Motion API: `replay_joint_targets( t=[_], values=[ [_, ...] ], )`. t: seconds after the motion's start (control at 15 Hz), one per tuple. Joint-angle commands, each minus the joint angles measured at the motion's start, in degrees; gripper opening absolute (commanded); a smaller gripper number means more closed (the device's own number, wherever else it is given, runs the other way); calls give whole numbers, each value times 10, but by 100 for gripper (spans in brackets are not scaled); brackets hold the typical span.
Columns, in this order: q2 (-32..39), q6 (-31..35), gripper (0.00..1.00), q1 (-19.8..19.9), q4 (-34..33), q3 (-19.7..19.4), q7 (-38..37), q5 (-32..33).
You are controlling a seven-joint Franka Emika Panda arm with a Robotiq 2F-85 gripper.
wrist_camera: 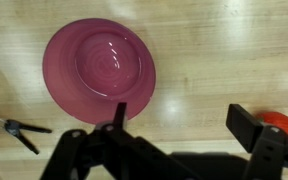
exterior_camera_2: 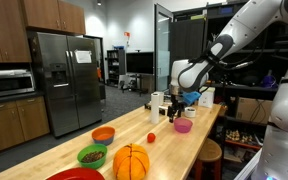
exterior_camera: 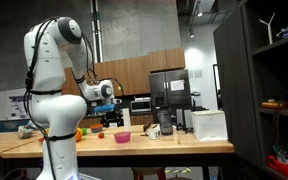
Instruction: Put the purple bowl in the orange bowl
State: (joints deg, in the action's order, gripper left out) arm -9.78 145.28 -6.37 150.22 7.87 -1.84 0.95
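The purple bowl (wrist_camera: 97, 70) sits upright and empty on the wooden table, at the upper left of the wrist view. It also shows in both exterior views (exterior_camera: 122, 137) (exterior_camera_2: 183, 126). My gripper (wrist_camera: 184, 120) is open and empty, hovering above bare table just beside the bowl, with one finger at the bowl's rim. It hangs above the table in both exterior views (exterior_camera: 108, 118) (exterior_camera_2: 174, 110). The orange bowl (exterior_camera_2: 103, 134) stands further along the table, well away from the gripper.
A tiny red object (exterior_camera_2: 151, 138) lies between the two bowls and shows at the right edge of the wrist view (wrist_camera: 277, 122). A set of black keys (wrist_camera: 19, 130) lies on the table. A green bowl (exterior_camera_2: 92, 155) and a pumpkin (exterior_camera_2: 131, 162) stand near the orange bowl.
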Motion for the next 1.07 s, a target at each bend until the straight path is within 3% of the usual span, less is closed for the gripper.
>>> replay_joint_targets(
  t=[0.0, 0.67, 0.73, 0.87, 1.0],
  values=[
    [8, 5, 100, 6, 1, -1, -19, 20],
    [63, 52, 100, 21, 1, -18, -13, 19],
    [68, 54, 75, 22, 0, -20, -12, 15],
    [76, 58, 69, 20, -1, -23, -6, 8],
    [77, 57, 54, 18, 0, -23, -4, 5]
  ],
)
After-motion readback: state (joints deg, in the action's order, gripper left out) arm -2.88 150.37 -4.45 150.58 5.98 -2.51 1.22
